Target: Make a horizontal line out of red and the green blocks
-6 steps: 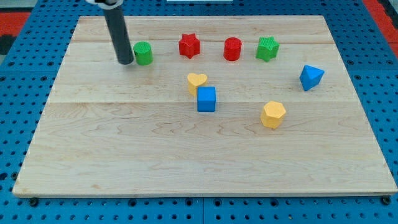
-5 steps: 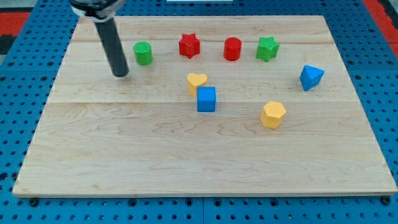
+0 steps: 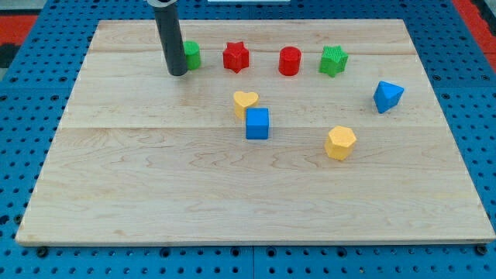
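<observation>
A row runs across the top of the wooden board: a green cylinder, a red star, a red cylinder and a green star. My tip sits at the green cylinder's lower left, touching or nearly touching it, and the rod hides the cylinder's left part. The green cylinder lies slightly higher in the view than the red cylinder and close to the red star.
A yellow heart and a blue cube sit together near the board's middle. A yellow hexagon-like block lies right of the middle. A blue triangular block is at the right.
My tip swung out to the left and down, then came back right against the green cylinder. The green cylinder has shifted right and slightly up, closer to the red star.
</observation>
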